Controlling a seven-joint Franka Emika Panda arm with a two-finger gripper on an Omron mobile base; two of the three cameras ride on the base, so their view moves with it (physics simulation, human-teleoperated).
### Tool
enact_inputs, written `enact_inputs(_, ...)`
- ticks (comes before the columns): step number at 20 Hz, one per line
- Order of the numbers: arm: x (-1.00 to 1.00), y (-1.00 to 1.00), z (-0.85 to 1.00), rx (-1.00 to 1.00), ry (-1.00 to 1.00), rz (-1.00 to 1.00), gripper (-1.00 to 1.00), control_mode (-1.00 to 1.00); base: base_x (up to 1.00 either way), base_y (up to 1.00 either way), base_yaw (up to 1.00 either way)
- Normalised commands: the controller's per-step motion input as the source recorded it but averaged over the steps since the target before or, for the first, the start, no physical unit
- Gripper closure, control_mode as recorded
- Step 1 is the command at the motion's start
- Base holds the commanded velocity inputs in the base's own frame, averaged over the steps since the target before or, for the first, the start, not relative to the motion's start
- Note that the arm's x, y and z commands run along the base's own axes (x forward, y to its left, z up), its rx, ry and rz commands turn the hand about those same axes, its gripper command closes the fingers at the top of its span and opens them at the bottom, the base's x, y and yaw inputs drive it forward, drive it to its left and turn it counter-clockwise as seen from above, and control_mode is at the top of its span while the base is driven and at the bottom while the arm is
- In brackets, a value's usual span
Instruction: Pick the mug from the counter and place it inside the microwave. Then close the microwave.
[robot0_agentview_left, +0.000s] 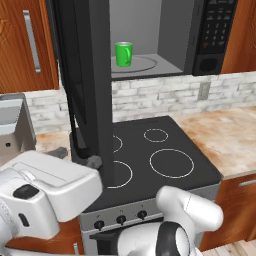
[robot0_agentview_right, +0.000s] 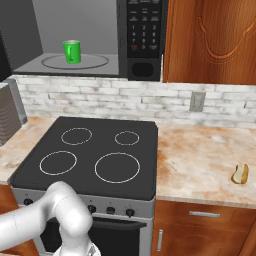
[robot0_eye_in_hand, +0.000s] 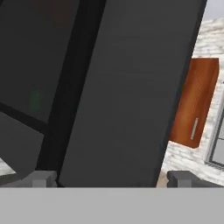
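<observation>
No text, brand or number reads clearly anywhere in this kitchen. The microwave (robot0_agentview_right: 100, 37) carries a keypad panel (robot0_agentview_right: 145, 30) on its right side, covered in rows of small white markings, but they are too small and blurred to make out as letters or digits. The same panel (robot0_agentview_left: 216, 27), seen from the left, shows white marks just as illegible. The stove (robot0_agentview_right: 92, 155) bears only plain white burner rings and unmarked knobs along its near edge.
</observation>
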Motion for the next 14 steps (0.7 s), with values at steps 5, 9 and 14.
enact_inputs(5, 0.32, 0.30, -0.10, -0.10, 0.00, 0.00, -1.00, -1.00, 0.00, 0.00, 0.00)
enact_inputs(9, 0.27, 0.14, -0.01, -0.08, 0.00, -0.01, -1.00, -1.00, 0.00, 0.00, 0.00)
enact_inputs(14, 0.06, 0.00, 0.00, -0.03, -0.04, -0.04, -1.00, -1.00, 0.00, 0.00, 0.00)
